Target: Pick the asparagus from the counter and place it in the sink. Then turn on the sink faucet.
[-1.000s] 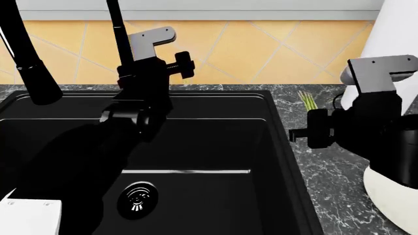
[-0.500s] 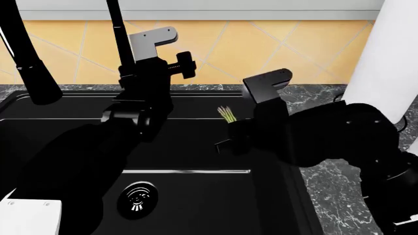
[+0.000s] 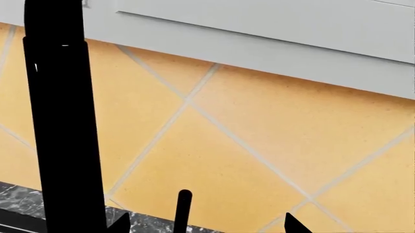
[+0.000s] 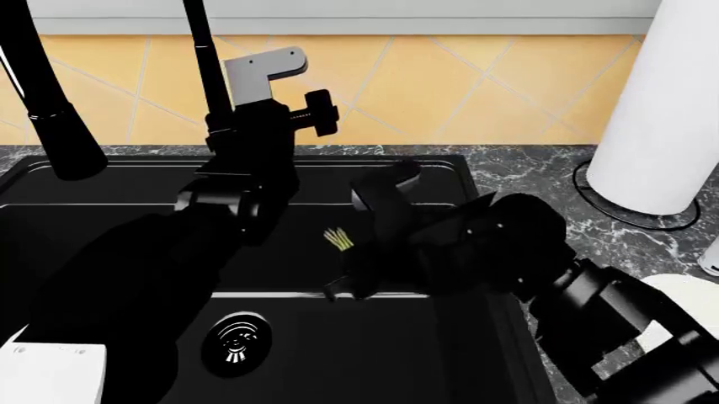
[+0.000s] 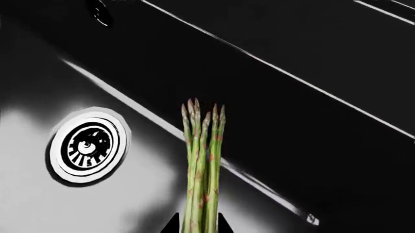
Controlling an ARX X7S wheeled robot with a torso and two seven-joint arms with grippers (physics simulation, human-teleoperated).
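Note:
My right gripper (image 4: 350, 268) is shut on the asparagus (image 4: 336, 240), a small bundle of green spears, and holds it over the black sink (image 4: 371, 353). In the right wrist view the asparagus (image 5: 202, 165) sticks out from between the fingertips (image 5: 224, 224) of my right gripper (image 5: 198, 227), above the basin floor beside the round drain (image 5: 89, 145). My left gripper (image 4: 295, 114) is raised at the back of the sink beside the slim black faucet (image 4: 202, 59). In the left wrist view my left gripper (image 3: 204, 225) is open and empty, with the faucet column (image 3: 61, 121) to one side.
The dark marble counter (image 4: 584, 278) runs round the sink. A tall white paper roll (image 4: 663, 109) stands at the back right, and a white plate (image 4: 679, 290) shows behind my right arm. The drain (image 4: 238, 341) lies at the basin's front. A thin black rod (image 3: 183, 208) rises between the left fingertips.
My right arm has swung left from the counter with the asparagus and come down over the sink basin. The left arm has not moved.

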